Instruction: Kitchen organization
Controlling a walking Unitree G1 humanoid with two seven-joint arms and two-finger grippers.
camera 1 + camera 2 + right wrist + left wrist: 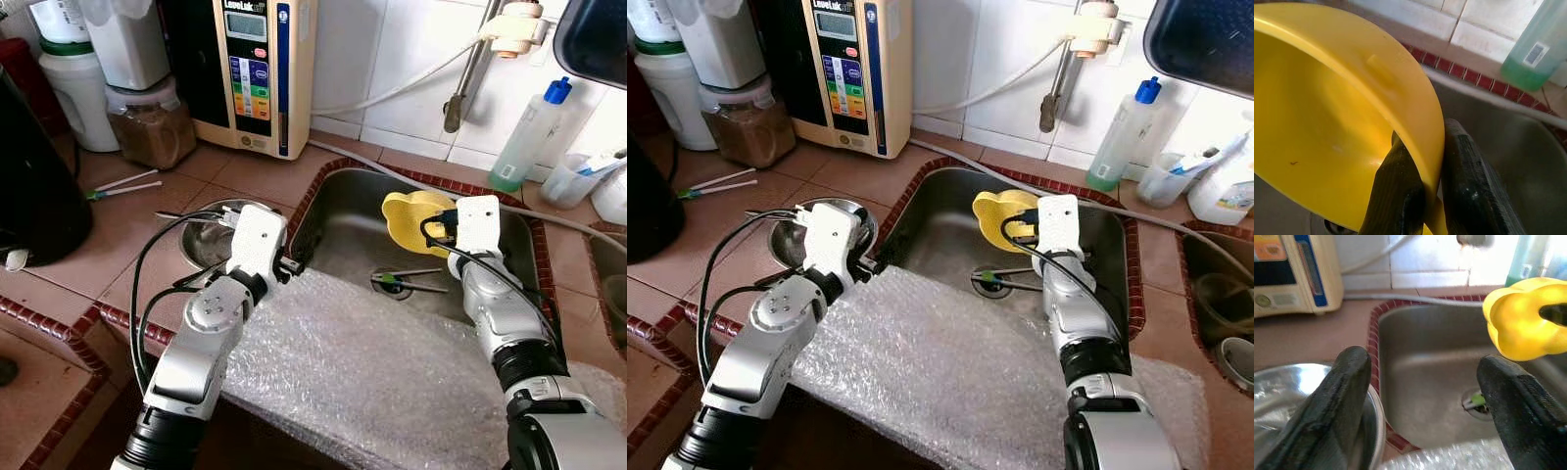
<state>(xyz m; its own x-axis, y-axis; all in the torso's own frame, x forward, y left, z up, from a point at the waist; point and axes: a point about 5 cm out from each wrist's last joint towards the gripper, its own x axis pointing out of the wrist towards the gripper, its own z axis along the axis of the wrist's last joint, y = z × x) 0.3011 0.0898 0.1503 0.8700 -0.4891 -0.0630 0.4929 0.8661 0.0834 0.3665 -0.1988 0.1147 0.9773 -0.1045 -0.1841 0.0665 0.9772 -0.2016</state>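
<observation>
**Yellow bowl lifted out of the sink**

The counter (118, 225) is brown tile, with a steel sink (343, 220) set in the middle. A sheet of bubble wrap (343, 372) lies over the sink's near edge. A steel bowl (201, 235) sits on the counter by the sink's left edge.

The right gripper (1432, 196) pinches the rim of the yellow bowl (411, 220) and holds it up over the sink's back part. The left gripper (1425, 401) is spread wide with nothing in it, near the steel bowl.

Some small utensils (407, 282) lie by the drain. I think the job is only started: the yellow bowl needs a place, and the utensils are not picked up yet
</observation>
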